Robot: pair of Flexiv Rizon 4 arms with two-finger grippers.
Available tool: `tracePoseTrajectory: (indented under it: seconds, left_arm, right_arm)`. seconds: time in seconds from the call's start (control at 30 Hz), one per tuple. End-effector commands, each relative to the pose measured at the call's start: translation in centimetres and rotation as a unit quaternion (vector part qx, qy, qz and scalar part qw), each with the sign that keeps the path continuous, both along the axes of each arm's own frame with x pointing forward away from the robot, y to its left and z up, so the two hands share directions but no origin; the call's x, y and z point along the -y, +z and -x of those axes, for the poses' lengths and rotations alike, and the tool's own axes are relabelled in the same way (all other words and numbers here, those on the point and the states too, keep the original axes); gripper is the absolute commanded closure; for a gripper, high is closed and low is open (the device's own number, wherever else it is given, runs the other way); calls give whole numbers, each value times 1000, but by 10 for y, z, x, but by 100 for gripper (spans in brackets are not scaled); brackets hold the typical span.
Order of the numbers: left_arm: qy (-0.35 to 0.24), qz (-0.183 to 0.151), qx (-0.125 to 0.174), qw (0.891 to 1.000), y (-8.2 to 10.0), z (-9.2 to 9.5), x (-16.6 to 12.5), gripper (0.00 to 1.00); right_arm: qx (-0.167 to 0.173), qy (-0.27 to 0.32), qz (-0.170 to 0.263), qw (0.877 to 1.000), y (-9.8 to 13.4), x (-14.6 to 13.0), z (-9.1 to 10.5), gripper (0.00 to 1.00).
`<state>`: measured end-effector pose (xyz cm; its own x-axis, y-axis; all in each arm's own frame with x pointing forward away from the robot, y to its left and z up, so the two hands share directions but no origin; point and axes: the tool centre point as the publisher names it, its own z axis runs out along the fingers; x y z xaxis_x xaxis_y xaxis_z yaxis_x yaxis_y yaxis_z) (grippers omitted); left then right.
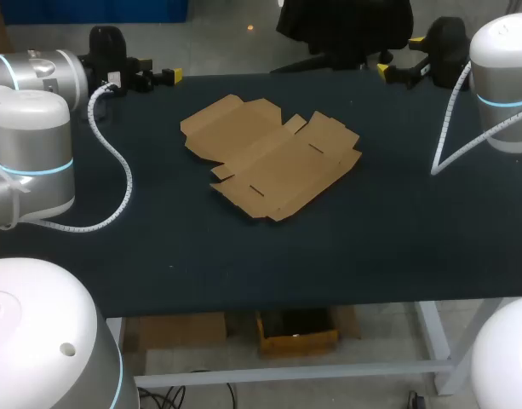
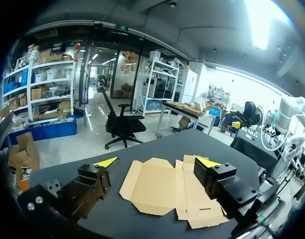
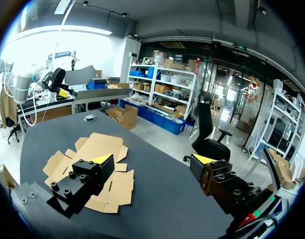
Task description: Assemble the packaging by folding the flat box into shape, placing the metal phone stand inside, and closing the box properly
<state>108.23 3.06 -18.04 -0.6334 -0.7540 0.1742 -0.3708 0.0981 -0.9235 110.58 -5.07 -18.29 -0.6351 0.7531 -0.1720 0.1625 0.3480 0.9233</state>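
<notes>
The flat brown cardboard box blank (image 1: 269,158) lies unfolded in the middle of the dark table, flaps spread out. My left gripper (image 1: 158,78) hovers at the table's far left edge, open, with nothing between its fingers. My right gripper (image 1: 401,55) hangs at the far right edge, also open and empty. In the left wrist view the blank (image 2: 157,191) lies ahead of and below the open left gripper (image 2: 157,162). From the right wrist, the blank (image 3: 95,144) sits ahead of the right gripper (image 3: 153,158), off to one side. The metal phone stand shows on the table's left part.
The dark table (image 1: 371,247) stretches wide around the blank on every side. White coiled cables (image 1: 116,162) hang from both arms over the table's left and right parts.
</notes>
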Motion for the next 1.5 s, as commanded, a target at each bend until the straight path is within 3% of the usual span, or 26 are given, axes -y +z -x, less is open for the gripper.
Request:
tracePoseTrajectory:
  seconds: [0.03,0.17,0.4,0.63,0.87,1.37,1.5]
  left_arm:
    - [4,4,2,1000,2,0,0,0]
    - [5,2,-9,1000,5,4,-1,0]
    - [29,-14,-66,997,9,10,1,0]
    - [45,-15,-126,991,9,21,5,0]
    - [69,-21,-160,984,8,30,10,0]
    - [143,-22,-272,951,-10,64,6,0]
    - [163,-38,-295,941,-12,74,5,0]
  right_arm:
    - [-3,3,-3,1000,-1,0,0,0]
    - [-23,14,-1,1000,0,1,-3,0]
    - [-90,22,5,996,-1,5,-2,0]
    - [-165,16,32,986,-13,9,4,0]
    - [-226,7,45,973,-23,13,7,0]
    - [-332,-22,45,942,-42,28,29,0]
    - [-359,-39,50,931,-47,33,38,0]
